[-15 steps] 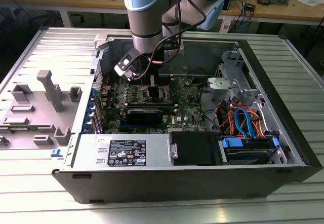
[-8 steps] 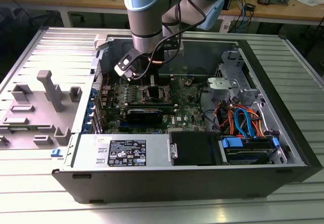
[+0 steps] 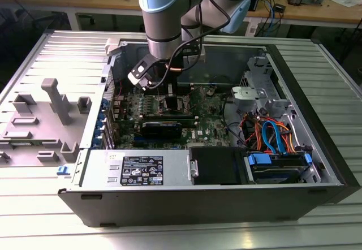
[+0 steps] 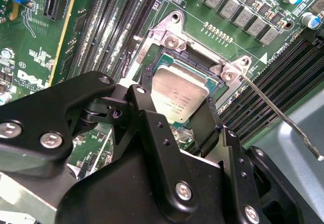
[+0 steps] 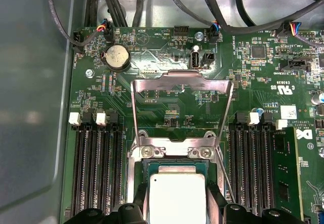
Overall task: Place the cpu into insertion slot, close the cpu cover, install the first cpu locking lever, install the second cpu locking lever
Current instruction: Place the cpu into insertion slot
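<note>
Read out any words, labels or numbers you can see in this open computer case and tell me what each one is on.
Black-and-white sticker on the grey metal power supply box: print too small to read.
Green circuit board: white lettering, too fine to read reliably.
Dull silver square cpu: faint engraving, unreadable.
Round silver coin battery: markings unreadable.
Small white label on the board: unreadable.

The cpu [image 5: 177,196] lies in the insertion slot [image 5: 152,171], with the gripper [image 4: 178,107] directly above it. The cpu cover [image 5: 182,79] stands tilted up from its hinge at one edge of the slot. Memory slots [image 5: 96,168] run along both sides of the slot. A locking lever [image 4: 276,107] juts from one slot corner over the neighbouring memory slots. The motherboard [image 3: 212,126] lies inside the computer case [image 3: 198,205], which rests on the worktop [image 3: 34,205].
</note>
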`<state>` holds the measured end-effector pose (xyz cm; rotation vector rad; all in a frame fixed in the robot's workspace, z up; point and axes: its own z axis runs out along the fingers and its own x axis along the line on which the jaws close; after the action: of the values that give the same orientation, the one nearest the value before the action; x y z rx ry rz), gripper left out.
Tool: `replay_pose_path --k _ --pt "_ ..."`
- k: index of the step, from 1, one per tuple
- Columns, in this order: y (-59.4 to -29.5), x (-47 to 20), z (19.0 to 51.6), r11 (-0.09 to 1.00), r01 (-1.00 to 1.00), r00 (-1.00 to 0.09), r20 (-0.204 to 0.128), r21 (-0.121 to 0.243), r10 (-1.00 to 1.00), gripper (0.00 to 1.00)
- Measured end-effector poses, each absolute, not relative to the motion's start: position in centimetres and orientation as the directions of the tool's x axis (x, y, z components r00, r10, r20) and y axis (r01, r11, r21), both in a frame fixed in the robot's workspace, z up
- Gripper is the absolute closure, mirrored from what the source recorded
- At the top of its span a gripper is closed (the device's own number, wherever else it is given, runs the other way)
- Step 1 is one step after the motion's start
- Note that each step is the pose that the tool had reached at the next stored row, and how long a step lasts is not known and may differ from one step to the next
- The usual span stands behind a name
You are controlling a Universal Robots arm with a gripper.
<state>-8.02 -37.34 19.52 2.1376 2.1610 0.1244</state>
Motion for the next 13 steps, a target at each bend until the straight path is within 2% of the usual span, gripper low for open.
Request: replay_pose_path --k 13 --pt "-37.34 -8.02 19.91 0.011 0.992 -0.01 -0.007 0.128 1.0 0.45"
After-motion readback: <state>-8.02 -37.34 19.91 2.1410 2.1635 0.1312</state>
